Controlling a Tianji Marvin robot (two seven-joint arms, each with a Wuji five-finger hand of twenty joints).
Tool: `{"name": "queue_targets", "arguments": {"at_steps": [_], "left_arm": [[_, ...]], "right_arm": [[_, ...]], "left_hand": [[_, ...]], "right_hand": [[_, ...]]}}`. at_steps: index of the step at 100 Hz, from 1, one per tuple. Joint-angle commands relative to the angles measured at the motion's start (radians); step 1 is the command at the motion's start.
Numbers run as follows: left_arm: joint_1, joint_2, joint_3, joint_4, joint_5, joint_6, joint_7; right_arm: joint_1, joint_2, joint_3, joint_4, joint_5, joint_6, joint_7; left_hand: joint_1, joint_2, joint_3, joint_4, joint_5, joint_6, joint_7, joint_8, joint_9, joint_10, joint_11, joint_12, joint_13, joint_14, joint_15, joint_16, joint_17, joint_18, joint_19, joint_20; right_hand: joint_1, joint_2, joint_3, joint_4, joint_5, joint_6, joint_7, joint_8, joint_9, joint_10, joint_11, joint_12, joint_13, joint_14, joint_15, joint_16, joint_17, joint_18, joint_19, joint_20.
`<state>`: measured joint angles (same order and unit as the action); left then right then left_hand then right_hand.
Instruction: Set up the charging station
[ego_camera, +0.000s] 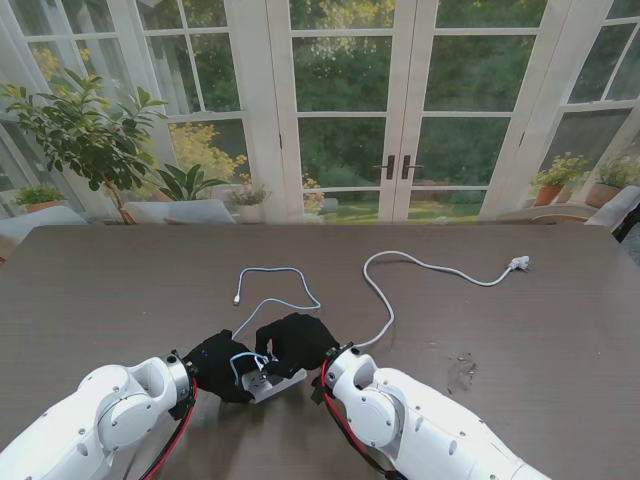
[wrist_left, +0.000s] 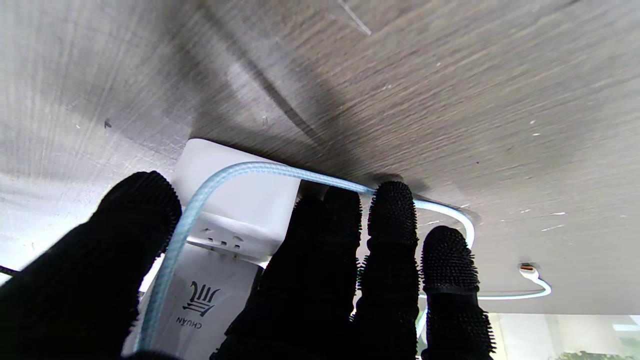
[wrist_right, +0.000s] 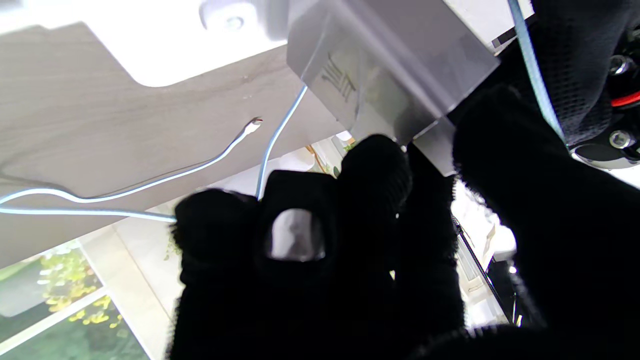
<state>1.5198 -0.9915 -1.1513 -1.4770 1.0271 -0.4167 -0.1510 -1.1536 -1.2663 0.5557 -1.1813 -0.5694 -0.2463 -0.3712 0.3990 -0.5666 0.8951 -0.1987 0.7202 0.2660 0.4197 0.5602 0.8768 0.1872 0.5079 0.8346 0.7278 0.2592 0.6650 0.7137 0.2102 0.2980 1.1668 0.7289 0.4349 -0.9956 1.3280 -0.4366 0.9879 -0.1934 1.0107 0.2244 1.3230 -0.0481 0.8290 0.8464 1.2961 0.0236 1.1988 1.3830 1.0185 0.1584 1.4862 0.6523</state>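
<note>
White charger block at six o'clock on the table, right robot hand grasping it, left robot hand on the power strip, blue cable trailing toward twelve, white cord at two.

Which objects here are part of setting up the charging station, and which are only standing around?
Part of the job:
- white power strip, held by the left hand
- light blue charging cable, running to the strip
- white power cord with its plug

Only standing around:
- potted plants beyond the table
- glass doors
</note>
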Motion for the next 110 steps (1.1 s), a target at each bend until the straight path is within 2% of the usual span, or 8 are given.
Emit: {"name": "queue_targets", "arguments": {"at_steps": [1, 41, 67, 110], "left_arm": [[0.032, 0.002, 0.014, 0.042, 0.008, -0.001, -0.048], [0.039, 0.003, 0.009, 0.033, 0.006, -0.004, -0.064], [0.039, 0.003, 0.008, 0.034, 0.008, -0.006, -0.063], [0.039, 0.004, 0.008, 0.036, 0.011, -0.005, -0.061]], "right_arm": [[-0.002, -0.001, -0.009, 0.027, 0.008, 0.001, 0.038], [0.032, 0.001, -0.016, 0.080, 0.072, -0.020, 0.120], [0.050, 0.007, -0.024, 0.113, 0.085, -0.043, 0.156], [0.060, 0.010, -0.030, 0.148, 0.075, -0.066, 0.157]], "left_hand": [[-0.002, 0.010, -0.007, 0.039, 0.069, -0.103, -0.009, -0.043, 0.009, -0.068, -0.006, 0.000, 0.005, -0.009, -0.004, 0.006, -0.002, 0.002, 0.000, 0.016], [-0.001, 0.009, -0.006, 0.039, 0.069, -0.103, -0.009, -0.043, 0.008, -0.068, -0.007, 0.000, 0.005, -0.011, -0.004, 0.006, -0.002, 0.002, 0.000, 0.017], [-0.003, 0.011, -0.008, 0.039, 0.069, -0.104, -0.009, -0.043, 0.009, -0.068, -0.007, 0.000, 0.004, -0.011, -0.004, 0.006, -0.003, 0.002, 0.000, 0.018], [-0.004, 0.014, -0.011, 0.039, 0.069, -0.104, -0.009, -0.043, 0.009, -0.067, -0.007, 0.000, 0.005, -0.011, -0.004, 0.006, -0.002, 0.000, 0.000, 0.018]], "right_hand": [[0.053, 0.022, 0.077, 0.045, 0.050, 0.028, 0.140, 0.023, 0.062, -0.007, -0.005, 0.019, 0.020, -0.034, 0.042, -0.602, 0.030, -0.063, 0.028, 0.014], [0.063, 0.031, 0.088, 0.051, 0.044, 0.028, 0.141, 0.041, 0.056, -0.002, -0.013, 0.039, 0.019, -0.030, 0.029, -0.599, 0.036, -0.079, 0.005, 0.028], [0.061, 0.034, 0.095, 0.051, 0.032, 0.000, 0.145, 0.056, 0.047, -0.013, -0.021, 0.046, 0.019, -0.034, 0.013, -0.602, 0.030, -0.093, -0.004, 0.035], [0.048, 0.047, 0.091, 0.050, 0.015, -0.029, 0.156, 0.058, 0.030, -0.027, -0.022, 0.056, 0.020, -0.027, -0.001, -0.606, 0.006, -0.089, -0.005, 0.050]]}}
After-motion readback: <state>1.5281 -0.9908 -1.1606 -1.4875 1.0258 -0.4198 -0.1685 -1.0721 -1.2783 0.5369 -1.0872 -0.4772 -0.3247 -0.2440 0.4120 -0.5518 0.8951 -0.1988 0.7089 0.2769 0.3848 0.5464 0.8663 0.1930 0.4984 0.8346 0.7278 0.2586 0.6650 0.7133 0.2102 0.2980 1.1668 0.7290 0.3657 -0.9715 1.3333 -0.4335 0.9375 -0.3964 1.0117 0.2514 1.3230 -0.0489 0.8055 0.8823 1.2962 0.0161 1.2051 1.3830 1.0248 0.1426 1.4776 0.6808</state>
